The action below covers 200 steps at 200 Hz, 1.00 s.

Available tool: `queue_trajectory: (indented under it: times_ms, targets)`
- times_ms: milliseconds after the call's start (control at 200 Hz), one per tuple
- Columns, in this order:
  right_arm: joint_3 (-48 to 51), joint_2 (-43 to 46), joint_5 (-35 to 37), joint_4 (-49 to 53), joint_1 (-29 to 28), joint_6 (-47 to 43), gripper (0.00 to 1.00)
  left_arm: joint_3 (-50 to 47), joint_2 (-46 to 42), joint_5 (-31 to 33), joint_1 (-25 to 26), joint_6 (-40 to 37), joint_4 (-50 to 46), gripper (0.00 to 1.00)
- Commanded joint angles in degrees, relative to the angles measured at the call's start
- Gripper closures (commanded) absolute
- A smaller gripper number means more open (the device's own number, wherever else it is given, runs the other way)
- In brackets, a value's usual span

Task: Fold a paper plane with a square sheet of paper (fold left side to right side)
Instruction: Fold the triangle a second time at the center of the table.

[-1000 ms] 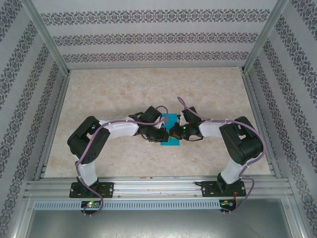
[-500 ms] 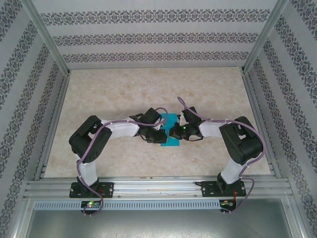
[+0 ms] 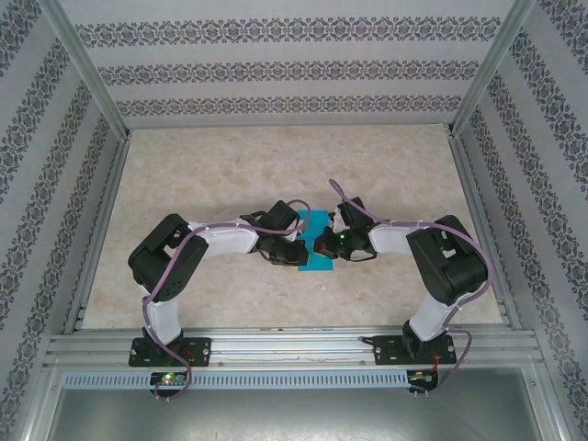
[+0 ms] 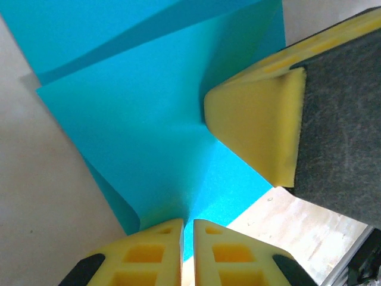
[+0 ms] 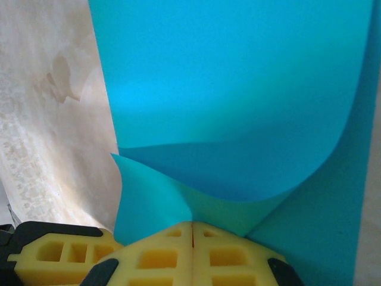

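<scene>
The top external camera looks down from above and behind the arm bases [image 3: 170, 349], far enough away to take in the whole counter [image 3: 211, 175]. Each wrist camera sits just behind its own end effector, the left end effector [image 4: 188, 226] and the right end effector [image 5: 191, 229], and looks forward along it at very close range. All three views share the square sheet of paper [image 3: 319, 263] just ahead of both end effectors.

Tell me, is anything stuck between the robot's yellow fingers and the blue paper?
No, nothing visible is in between. The left gripper is still slightly open at the thin turquoise-blue square sheet of paper, and the right gripper pinches it. The sheet curves up between them.
</scene>
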State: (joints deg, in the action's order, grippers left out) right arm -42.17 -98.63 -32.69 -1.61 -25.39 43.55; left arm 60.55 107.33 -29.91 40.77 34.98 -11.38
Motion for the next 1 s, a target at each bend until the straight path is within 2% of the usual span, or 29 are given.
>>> queue_trajectory:
  times_ms: [0, 405, 694, 994]
  targets:
    - [0.34, -2.01, 1.22, 3.63, -0.36, -0.84, 1.0, -0.87, 1.23, 1.27, -0.08, -1.1, -2.42, 0.87]
    - [-0.6, -1.41, 0.52, 3.63, -0.37, -0.84, 1.0, -1.66, 2.15, 1.25, -0.08, -1.31, -2.41, 0.87]
    - [-0.81, 5.15, -0.16, 2.43, 0.07, -1.46, 1.0, -2.72, 2.27, 2.94, -0.08, -2.1, -3.83, 0.92]
    - [2.01, 5.5, 0.69, -1.48, -2.64, 0.61, 1.0, -3.27, 2.24, 3.48, -0.08, -1.94, -3.79, 0.95]
